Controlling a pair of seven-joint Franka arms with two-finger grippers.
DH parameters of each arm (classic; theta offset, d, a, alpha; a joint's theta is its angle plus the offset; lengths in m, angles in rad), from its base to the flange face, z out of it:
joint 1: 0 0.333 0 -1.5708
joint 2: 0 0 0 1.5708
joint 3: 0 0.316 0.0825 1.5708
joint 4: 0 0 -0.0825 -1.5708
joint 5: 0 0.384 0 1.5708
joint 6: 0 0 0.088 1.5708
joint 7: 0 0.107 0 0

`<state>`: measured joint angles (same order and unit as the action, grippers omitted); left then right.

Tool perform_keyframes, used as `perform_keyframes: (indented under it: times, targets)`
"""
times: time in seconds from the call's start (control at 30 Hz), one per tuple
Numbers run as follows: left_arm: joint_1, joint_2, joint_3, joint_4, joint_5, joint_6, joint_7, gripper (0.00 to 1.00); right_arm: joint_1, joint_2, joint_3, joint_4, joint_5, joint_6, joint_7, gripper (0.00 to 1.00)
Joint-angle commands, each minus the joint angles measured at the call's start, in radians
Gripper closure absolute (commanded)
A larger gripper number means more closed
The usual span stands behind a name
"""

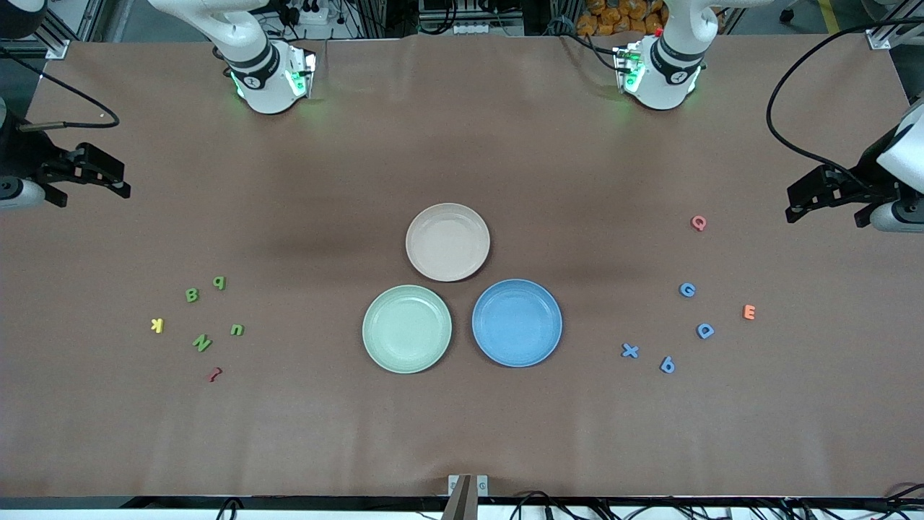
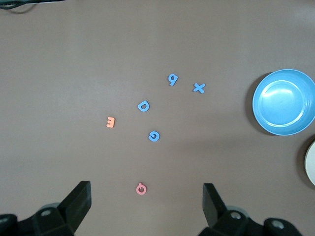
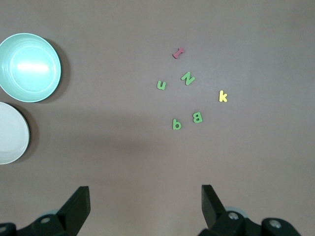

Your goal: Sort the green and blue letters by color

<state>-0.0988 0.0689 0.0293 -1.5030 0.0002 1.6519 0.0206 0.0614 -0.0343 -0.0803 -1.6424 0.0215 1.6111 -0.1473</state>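
Note:
Four light blue letters lie toward the left arm's end of the table: G [image 1: 687,289], D [image 1: 705,331], X [image 1: 630,351] and b [image 1: 668,365]. Four green letters lie toward the right arm's end: B [image 1: 192,295], b [image 1: 219,282], u [image 1: 237,330] and N [image 1: 202,342]. My left gripper [image 1: 796,206] [image 2: 146,196] hangs open over the table close to the pink Q, holding nothing. My right gripper [image 1: 119,182] [image 3: 145,194] hangs open over bare table beside the green group, also holding nothing.
In the middle stand a green plate [image 1: 372,310], a blue plate [image 1: 552,339] and a beige plate [image 1: 480,224]. A pink Q [image 1: 698,222] and an orange E [image 1: 749,312] lie by the blue letters. A yellow K [image 1: 157,325] and a dark red piece [image 1: 214,374] lie by the green ones.

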Motion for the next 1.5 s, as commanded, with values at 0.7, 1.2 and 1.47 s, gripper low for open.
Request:
perform_keyframes:
  times: [0.7,1.2,1.47]
  targets:
    - [0.103,0.068,0.0,-0.129,-0.019,0.109,0.05,0.0,-0.006,-0.003,-0.007,-0.141,-0.008,0.185,0.005,0.0]
    - [0.106,0.212,0.0,-0.404,-0.003,0.594,0.053,0.0,-0.028,0.105,-0.007,-0.273,-0.008,0.44,-0.015,0.0]
    - [0.105,0.417,0.001,-0.388,0.001,0.834,0.067,0.0,-0.029,0.206,-0.007,-0.277,-0.008,0.507,-0.04,0.0]
